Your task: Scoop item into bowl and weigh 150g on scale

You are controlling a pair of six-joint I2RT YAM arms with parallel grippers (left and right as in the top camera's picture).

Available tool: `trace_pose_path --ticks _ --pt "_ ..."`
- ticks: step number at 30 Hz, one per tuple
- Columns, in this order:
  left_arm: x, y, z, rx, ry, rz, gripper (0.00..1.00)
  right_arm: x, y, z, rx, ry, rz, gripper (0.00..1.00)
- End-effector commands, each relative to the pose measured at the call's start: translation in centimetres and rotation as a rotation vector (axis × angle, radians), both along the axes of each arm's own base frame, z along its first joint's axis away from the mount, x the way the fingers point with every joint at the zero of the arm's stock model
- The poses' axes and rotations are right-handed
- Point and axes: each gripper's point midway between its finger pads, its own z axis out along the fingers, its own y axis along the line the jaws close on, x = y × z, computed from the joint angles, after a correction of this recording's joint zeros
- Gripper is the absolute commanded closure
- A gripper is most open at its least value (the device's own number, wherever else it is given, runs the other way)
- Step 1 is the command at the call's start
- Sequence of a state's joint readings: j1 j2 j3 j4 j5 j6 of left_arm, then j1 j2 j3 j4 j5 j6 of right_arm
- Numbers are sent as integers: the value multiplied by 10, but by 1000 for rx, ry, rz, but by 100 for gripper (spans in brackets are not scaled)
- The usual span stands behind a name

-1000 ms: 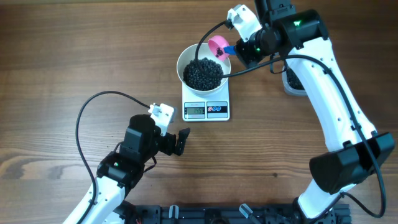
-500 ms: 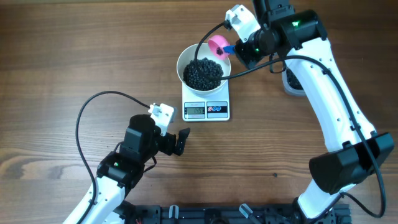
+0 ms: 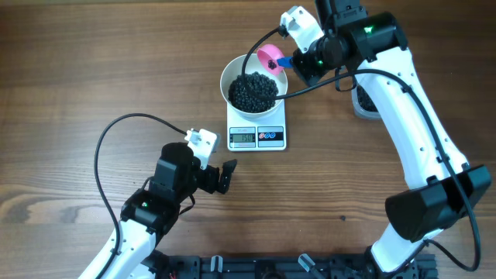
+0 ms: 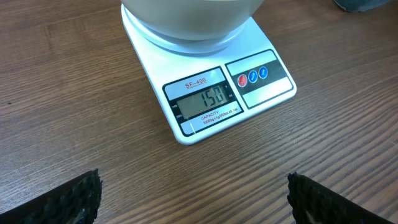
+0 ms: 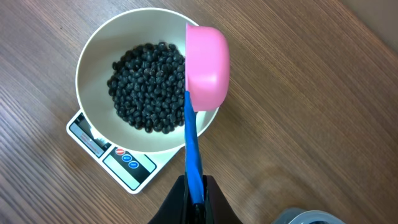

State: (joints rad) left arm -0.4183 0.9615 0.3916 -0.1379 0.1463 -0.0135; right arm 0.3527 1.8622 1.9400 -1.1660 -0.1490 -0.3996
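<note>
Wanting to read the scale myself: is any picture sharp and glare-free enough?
Left wrist: the scale is close, its display sharp, glare-free, digits legible. Overhead: evenly lit, but display too small to read. Right wrist: beans crisp, display small and unreadable.

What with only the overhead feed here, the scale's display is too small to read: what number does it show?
Observer: In the left wrist view the small white square kitchen scale reads 150.
Operator: Is the scoop emptied?
Observer: The right wrist view shows the pink plastic scoop with the blue handle turning its rounded back to the camera, over the rim of the round white bowl; none of the tiny black beads show on it.
Operator: And the left claw?
Observer: The left claw stands wide open over the wooden table, with nothing between its fingers.
</note>
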Motion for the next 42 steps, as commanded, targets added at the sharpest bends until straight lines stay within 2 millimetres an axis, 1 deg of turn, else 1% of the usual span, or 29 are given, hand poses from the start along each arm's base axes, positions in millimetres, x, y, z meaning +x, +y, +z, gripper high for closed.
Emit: trace_pose_path --ticks 1,3,4,6,7,9,12,14,16,18,19,20,21,23,24,25,27,29,31,32,35,38,41,42 --pt "1 2 0 -4 -1 15 0 -3 8 24 58 -45 20 96" --pt "1 2 0 -4 -1 15 0 -5 15 27 118 -27 35 96" --pt "1 2 0 -4 -1 15 0 -7 18 31 191 0 48 96" --pt "1 2 0 -4 -1 15 0 -9 17 40 324 44 59 96" --pt "1 2 0 -4 -1 15 0 -9 14 48 409 66 69 96" --pt "1 2 0 -4 -1 15 0 -6 1 56 501 100 29 96" --pt "1 2 0 -4 -1 15 0 -6 -27 69 645 153 -22 96" --pt "1 2 0 -4 -1 15 0 -8 -52 71 699 196 -88 96" --pt "1 2 0 -4 -1 15 0 -12 -80 66 705 237 -176 96" --pt "1 2 0 -5 -1 15 0 -14 -118 57 670 254 -299 96" --pt "1 2 0 -4 -1 15 0 -15 -134 51 632 256 -353 96" --pt "1 2 0 -4 -1 15 0 -19 -167 36 545 273 -482 96" --pt "1 2 0 -4 -1 15 0 -23 -187 28 483 280 -549 96" --pt "1 2 0 -4 -1 15 0 -31 -216 14 366 305 -686 96" --pt "1 2 0 -5 -1 15 0 -38 -231 6 287 323 -754 96" --pt "1 2 0 -4 -1 15 0 -44 -239 2 230 335 -787 96" --pt "1 2 0 -4 -1 15 0 -49 -249 -2 170 343 -830 96" --pt "1 2 0 -5 -1 15 0 -52 -264 -5 110 340 -929 96" --pt "1 2 0 -4 -1 15 0 -53 -268 -6 67 337 -985 96" --pt "1 2 0 -4 -1 15 0 -53 -267 -7 12 327 -998 96" --pt "1 2 0 -4 -1 15 0 -47 -251 -3 -223 235 -985 96" --pt "1 2 0 -4 -1 15 0 -47 -237 11 -466 115 -945 96" --pt "1 2 0 -4 -1 15 0 -50 -231 19 -575 72 -910 96" --pt "1 2 0 -4 -1 15 0 -50 -231 19 -577 72 -908 96"
